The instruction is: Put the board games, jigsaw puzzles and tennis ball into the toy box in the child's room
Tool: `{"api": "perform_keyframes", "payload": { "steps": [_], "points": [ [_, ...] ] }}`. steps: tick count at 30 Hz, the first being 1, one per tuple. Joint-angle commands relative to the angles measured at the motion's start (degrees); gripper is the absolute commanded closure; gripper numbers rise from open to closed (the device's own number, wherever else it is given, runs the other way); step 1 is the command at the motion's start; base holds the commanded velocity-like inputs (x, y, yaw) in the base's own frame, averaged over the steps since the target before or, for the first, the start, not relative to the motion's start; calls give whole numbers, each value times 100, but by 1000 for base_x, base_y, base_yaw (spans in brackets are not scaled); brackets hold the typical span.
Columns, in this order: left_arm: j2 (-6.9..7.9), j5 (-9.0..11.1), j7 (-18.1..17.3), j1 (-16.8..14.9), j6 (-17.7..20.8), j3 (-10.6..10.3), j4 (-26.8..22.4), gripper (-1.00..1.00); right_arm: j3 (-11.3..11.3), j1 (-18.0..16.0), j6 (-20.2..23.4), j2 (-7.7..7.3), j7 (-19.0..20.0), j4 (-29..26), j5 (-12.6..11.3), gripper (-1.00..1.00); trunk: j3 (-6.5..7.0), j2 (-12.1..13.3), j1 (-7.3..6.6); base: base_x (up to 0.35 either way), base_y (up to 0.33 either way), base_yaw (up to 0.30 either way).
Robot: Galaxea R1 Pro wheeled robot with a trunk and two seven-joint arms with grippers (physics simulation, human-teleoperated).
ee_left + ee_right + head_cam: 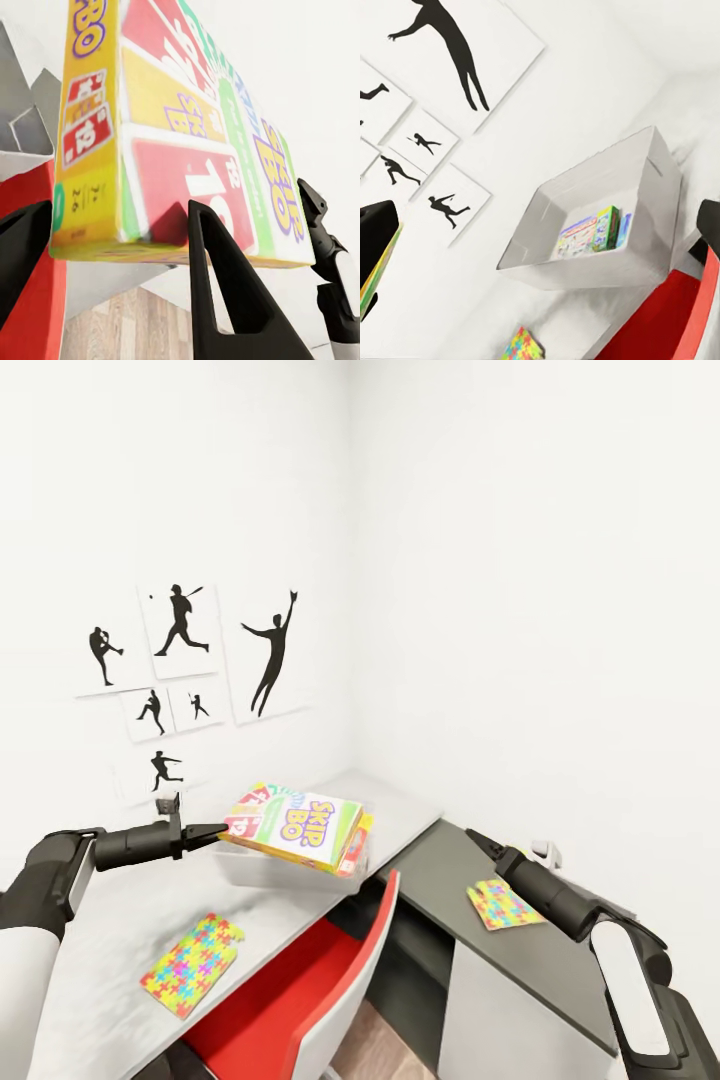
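I hold the yellow-red-green board game (292, 827) in my left jaws (222, 830), clamped across one short end, so the box sticks out flat and a little tilted above the toy box (262, 867). In my left wrist view one finger (225, 300) lies dark across the red card on the cover, and the other sits at the yellow edge, so the grip is on the very end of the box. As I judge it, the step in hand is lowering this game into the bin.

To do it well I would bring the far end down first, line the long side up with the bin's long side, and let go only once the box rests inside the rim. Held by one end, it may swing or slip if I hurry, and it could catch on the rim.

My right wrist view looks into the toy box (600, 217): two colourful game boxes (589, 232) already lie on its floor, leaving floor free beside them, enough I think for this one laid flat.

On the light grey worktop (110, 950) one jigsaw puzzle (192, 965) lies near the front edge; another jigsaw puzzle (505, 903) lies on the dark grey wing, just beside my right arm. Of my right jaws (483, 844) I cannot tell whether they are open or closed; nothing seems held.
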Motion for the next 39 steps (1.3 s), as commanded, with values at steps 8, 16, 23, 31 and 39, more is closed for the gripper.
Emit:
{"api": "perform_keyframes", "payload": {
  "steps": [8, 16, 23, 31, 39],
  "points": [
    [-4, -17, -38, 0, 64, 12, 1, 100, -6, -2, 35, 0, 19, -1, -5, -100, -2, -4, 4, 223, -6, 291],
    [-1, -17, -38, 4, 60, 12, 1, 100, -10, -2, 35, 0, 23, 0, -4, -100, -2, -4, 4, 306, 0, 291],
    [-1, -13, -38, 5, 60, 12, 1, 100, -10, -2, 35, 0, 24, 7, -9, -100, -2, -4, 4, 324, -31, 291],
    [-2, -10, -38, 5, 60, 12, 1, 100, -11, -2, 35, 0, 38, 7, -49, -100, -2, -4, 4, 276, -163, 282],
    [-2, -17, -38, 5, 60, 12, 1, 100, -11, -2, 35, 0, 41, 8, -61, -100, -2, -4, 4, 245, -125, 70]
  ]
}}
